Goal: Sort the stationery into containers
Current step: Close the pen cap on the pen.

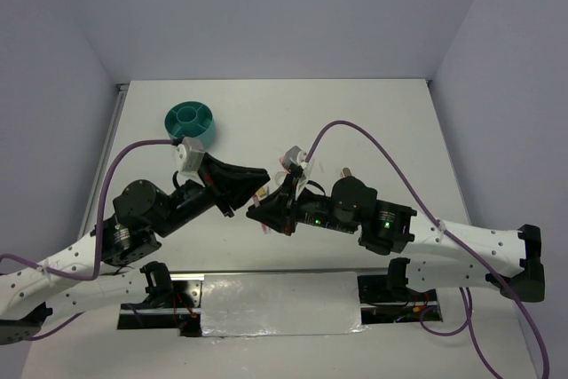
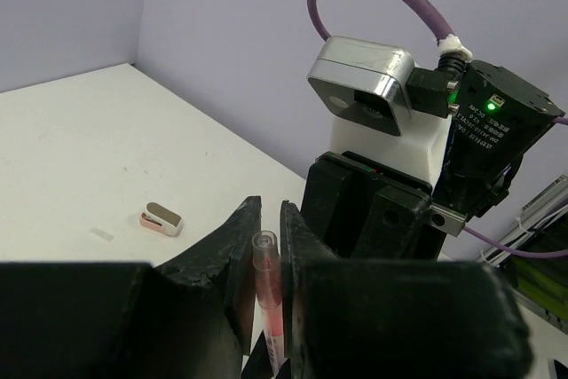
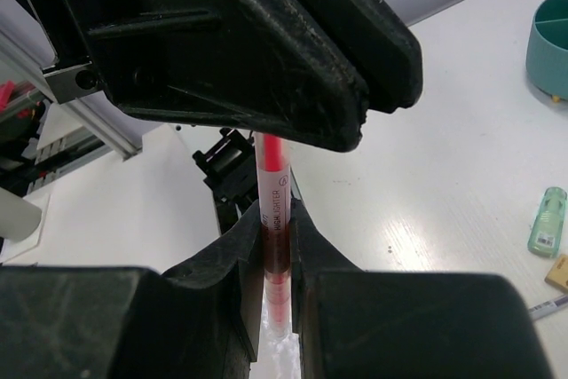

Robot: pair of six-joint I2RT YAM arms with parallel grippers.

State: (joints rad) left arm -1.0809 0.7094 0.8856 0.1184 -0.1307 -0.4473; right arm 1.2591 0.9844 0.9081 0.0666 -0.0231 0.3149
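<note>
Red highlighter [image 3: 275, 210] is clamped at both ends, we find: right gripper [image 3: 277, 219] clenched on its barrel, left gripper [image 2: 269, 215] closed around its capped end, mid-table, well apart from teal organizer [image 1: 200, 133].

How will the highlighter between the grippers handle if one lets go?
The highlighter looks rigid and light, so the right gripper alone should probably hold it. Its smooth round barrel may slip or pivot, and would likely roll if dropped.
</note>
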